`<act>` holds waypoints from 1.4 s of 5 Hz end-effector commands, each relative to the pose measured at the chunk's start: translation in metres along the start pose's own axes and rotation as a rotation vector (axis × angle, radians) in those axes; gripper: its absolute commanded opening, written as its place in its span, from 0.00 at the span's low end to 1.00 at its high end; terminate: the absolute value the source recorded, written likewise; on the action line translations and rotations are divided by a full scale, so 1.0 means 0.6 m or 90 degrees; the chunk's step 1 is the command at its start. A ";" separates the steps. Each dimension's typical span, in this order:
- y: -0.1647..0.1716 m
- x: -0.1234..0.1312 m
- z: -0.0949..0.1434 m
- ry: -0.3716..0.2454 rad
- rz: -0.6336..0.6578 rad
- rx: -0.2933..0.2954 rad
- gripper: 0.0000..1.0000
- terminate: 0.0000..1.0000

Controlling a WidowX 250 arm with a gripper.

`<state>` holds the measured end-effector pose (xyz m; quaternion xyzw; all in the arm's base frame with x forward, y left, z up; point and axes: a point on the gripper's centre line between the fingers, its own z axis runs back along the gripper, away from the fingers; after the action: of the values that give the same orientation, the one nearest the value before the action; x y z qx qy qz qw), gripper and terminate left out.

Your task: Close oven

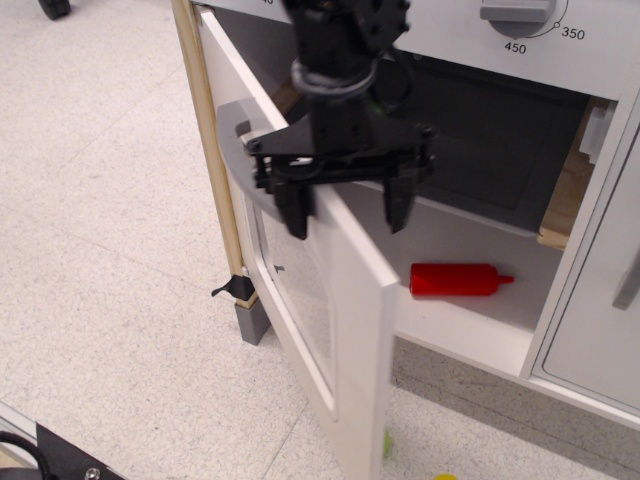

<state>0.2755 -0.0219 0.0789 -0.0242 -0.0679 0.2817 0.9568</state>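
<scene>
The white toy oven (470, 330) stands with its door (345, 300) about half open, swung out toward me on its left hinge. The door's rounded striped window (295, 290) and grey bar handle (238, 122) show on its outer face. My black gripper (348, 212) is open and points down, straddling the door's top edge with one finger (298, 215) on the outer face and the other on the inner side. The grey temperature dial (517, 12) is at the top right. The dark tray (500, 150) sits inside on the upper level.
A red ketchup bottle (460, 279) lies on the oven's lower shelf. A plain white cabinet door with a grey handle (628, 280) is at the right. A small green object (386, 445) peeks out on the floor behind the door's lower edge. Speckled floor spreads left.
</scene>
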 end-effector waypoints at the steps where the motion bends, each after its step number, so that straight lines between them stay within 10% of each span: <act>1: -0.064 0.054 0.083 -0.053 0.007 -0.090 1.00 0.00; 3: 0.013 0.005 0.126 0.012 -0.077 -0.086 1.00 0.00; 6: 0.063 -0.078 -0.004 0.009 -0.305 -0.017 1.00 0.00; 7: 0.027 -0.076 -0.024 -0.020 -0.323 -0.054 1.00 0.00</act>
<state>0.2222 -0.0386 0.0462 -0.0417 -0.0869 0.0350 0.9947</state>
